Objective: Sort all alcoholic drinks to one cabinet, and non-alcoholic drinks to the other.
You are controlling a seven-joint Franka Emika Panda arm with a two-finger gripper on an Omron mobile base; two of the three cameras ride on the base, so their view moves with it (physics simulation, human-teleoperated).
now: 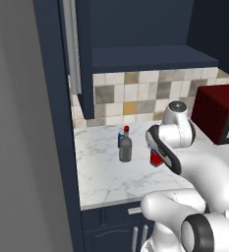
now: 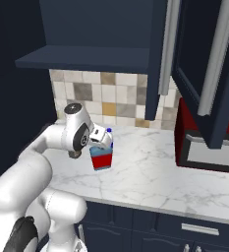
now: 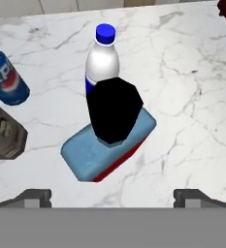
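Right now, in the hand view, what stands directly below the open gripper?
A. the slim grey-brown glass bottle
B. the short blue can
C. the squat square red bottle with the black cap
C: the squat square red bottle with the black cap sits centred between the spread fingertips of the gripper.

White marble surface [image 1: 101,172] w/ grey veins, tile backsplash behind. On it, all upright: squat square red bottle [image 3: 107,147] w/ black cap, directly ahead of the claw [image 3: 112,196], between its fingertip lines. White bottle [image 3: 101,63] w/ blue cap/label just beyond the red one, touching or nearly, can't tell. Blue can [image 3: 7,80] off to the claw's left in hand view, apart from both. Grey-brown bottle [image 1: 125,147] w/ red cap further left, at hand-view edge. Dark red microwave [image 1: 219,113] sits on the surface too, far side.
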